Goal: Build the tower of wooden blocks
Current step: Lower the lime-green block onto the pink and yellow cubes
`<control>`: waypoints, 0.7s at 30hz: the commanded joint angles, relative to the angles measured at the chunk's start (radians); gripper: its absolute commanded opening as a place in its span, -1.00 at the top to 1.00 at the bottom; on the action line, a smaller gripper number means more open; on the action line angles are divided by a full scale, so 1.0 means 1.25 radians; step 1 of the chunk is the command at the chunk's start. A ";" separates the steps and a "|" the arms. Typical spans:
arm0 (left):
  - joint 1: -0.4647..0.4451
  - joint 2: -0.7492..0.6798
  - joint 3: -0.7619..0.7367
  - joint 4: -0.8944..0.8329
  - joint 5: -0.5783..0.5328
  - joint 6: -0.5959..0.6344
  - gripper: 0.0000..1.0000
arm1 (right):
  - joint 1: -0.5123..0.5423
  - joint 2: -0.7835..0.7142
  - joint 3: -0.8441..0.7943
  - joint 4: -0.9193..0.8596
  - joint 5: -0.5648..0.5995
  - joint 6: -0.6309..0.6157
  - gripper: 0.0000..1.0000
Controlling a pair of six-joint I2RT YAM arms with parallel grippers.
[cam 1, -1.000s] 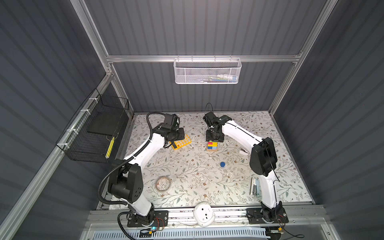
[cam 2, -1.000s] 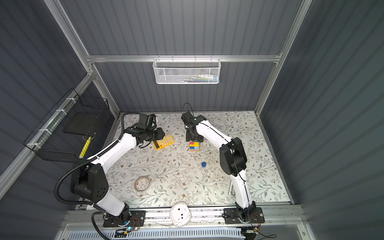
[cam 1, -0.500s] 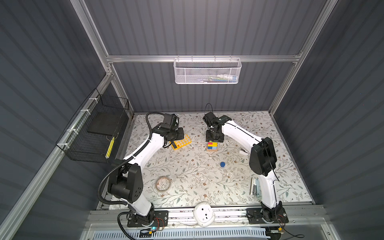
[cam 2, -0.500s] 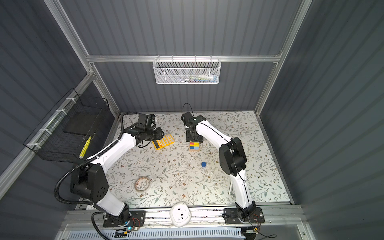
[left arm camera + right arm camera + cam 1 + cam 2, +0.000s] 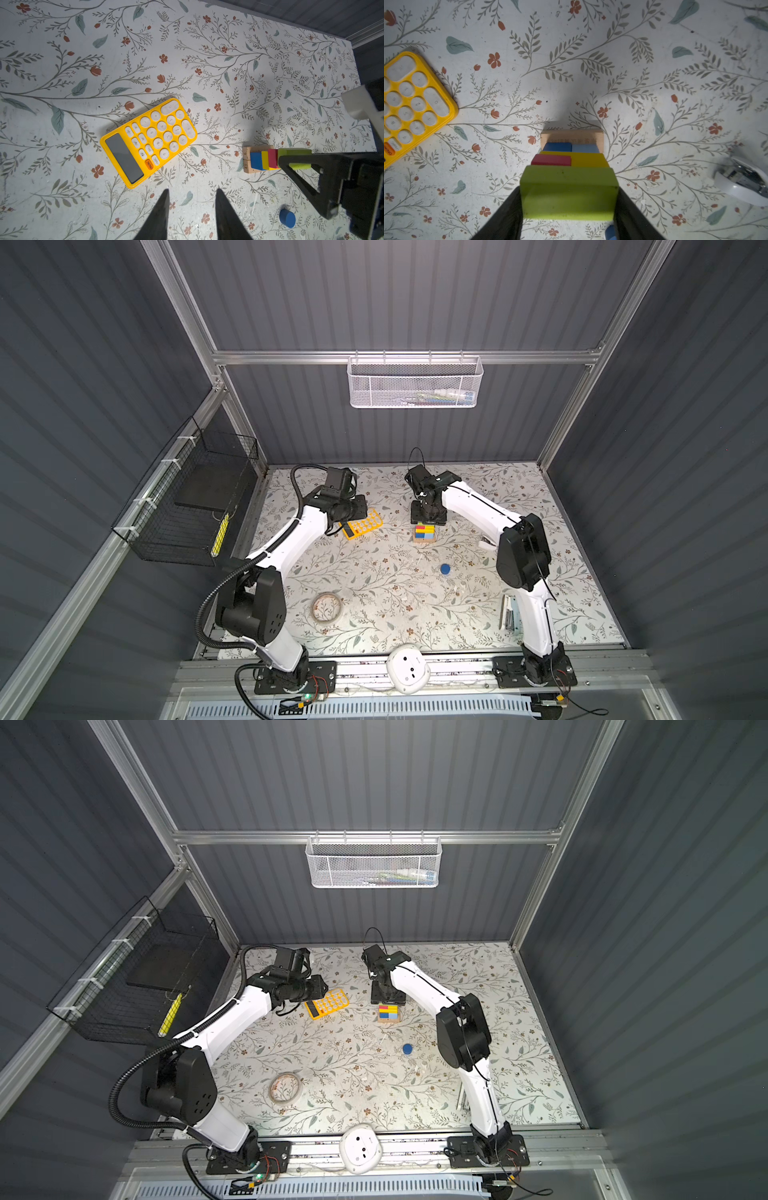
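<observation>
Right gripper (image 5: 569,195) clamped mid-width on 1 lime bar (image 5: 569,182), directly over the tower (image 5: 256,161): 2 tan bars (image 5: 246,154), 1 blue cube (image 5: 557,147), 1 light-blue cube (image 5: 584,148), 1 pink cube (image 5: 551,160), yellow block (image 5: 589,160) beside it. Can't tell if the bar is seated. 1 blue cylinder (image 5: 287,218) lies loose, well apart. Left gripper (image 5: 192,193) part-open, empty, 1 calculator (image 5: 148,141) just ahead.

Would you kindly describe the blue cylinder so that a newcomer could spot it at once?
On the floral tabletop, find the colourful block tower toward the back. Nearer the front rail than it, alone, sits the blue cylinder. It is the only round block; the tower's blue pieces are square-edged.
</observation>
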 commanded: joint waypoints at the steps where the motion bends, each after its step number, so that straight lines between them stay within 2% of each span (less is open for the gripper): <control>1: 0.007 0.009 0.006 -0.001 0.016 0.015 0.25 | -0.003 0.013 0.017 -0.011 -0.001 0.008 -0.05; 7: 0.009 0.009 0.007 0.000 0.018 0.013 0.25 | -0.003 0.012 0.017 -0.015 0.002 0.009 -0.09; 17: 0.010 0.010 0.008 0.003 0.023 0.012 0.25 | -0.004 0.009 0.019 -0.020 0.008 0.010 -0.29; 21: 0.010 0.010 0.008 0.004 0.024 0.012 0.25 | -0.003 0.009 0.019 -0.020 0.009 0.011 -0.32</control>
